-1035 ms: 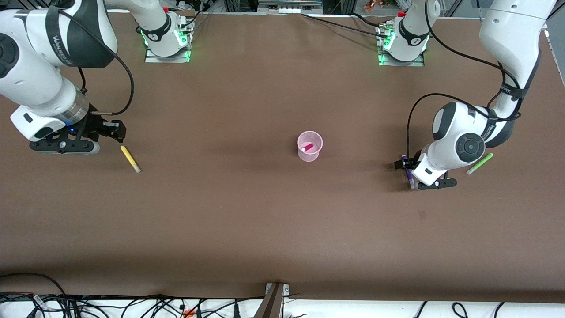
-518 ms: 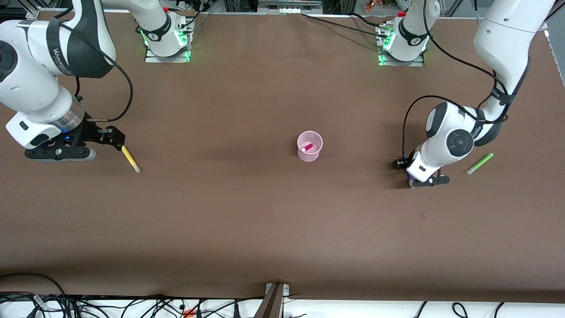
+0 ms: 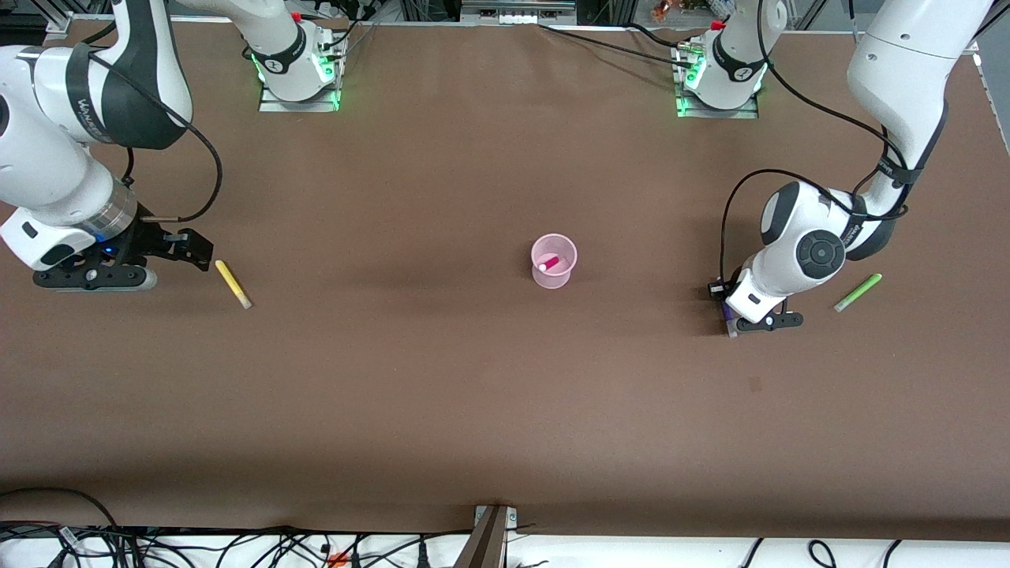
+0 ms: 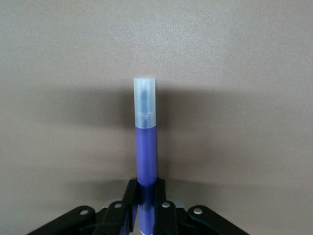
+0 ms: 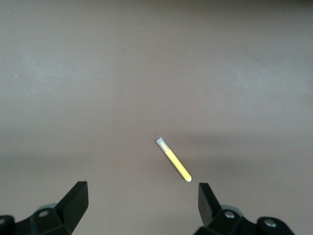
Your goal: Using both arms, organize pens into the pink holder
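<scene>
Now | left claw [image 4: 145, 205] pinching slim purple pen [image 4: 145, 147], frosted cap | right claw [image 5: 142, 200] spread over matte table [image 3: 442, 379]

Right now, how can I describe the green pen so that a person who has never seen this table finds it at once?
Start at the left arm's end of the brown table, where the left hand is shut on the purple pen. Beside that arm's wrist, nearer the table's edge, lies the green pen. It is the only bright green stick, lying free on the table.
</scene>
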`<action>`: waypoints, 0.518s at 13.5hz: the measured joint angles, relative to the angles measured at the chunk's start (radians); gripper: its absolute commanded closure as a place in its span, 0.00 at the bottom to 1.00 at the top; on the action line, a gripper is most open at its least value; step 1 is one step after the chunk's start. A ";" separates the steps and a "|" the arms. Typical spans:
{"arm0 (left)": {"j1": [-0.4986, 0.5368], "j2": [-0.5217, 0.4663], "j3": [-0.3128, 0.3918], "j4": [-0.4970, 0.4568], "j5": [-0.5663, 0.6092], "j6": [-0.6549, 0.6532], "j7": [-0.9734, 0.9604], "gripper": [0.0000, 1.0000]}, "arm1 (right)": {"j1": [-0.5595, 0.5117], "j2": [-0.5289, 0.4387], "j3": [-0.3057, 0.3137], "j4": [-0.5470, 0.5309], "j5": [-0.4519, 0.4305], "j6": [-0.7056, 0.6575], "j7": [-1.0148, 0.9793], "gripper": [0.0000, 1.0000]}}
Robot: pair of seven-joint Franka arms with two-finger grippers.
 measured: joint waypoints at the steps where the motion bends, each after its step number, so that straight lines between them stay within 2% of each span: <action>1: 0.001 0.000 0.000 -0.001 0.000 0.000 0.000 1.00 | -0.034 0.000 0.035 0.000 0.000 0.000 -0.001 0.01; 3: 0.001 0.000 0.000 -0.001 0.000 0.000 0.001 1.00 | -0.152 -0.001 0.167 0.000 0.001 0.000 0.000 0.01; 5: 0.004 -0.001 -0.001 -0.002 0.000 -0.008 0.001 1.00 | -0.307 -0.001 0.328 0.000 0.001 0.002 0.000 0.01; 7: 0.013 -0.007 -0.006 0.004 -0.017 -0.056 -0.003 1.00 | -0.510 -0.003 0.531 0.000 0.001 0.003 0.000 0.01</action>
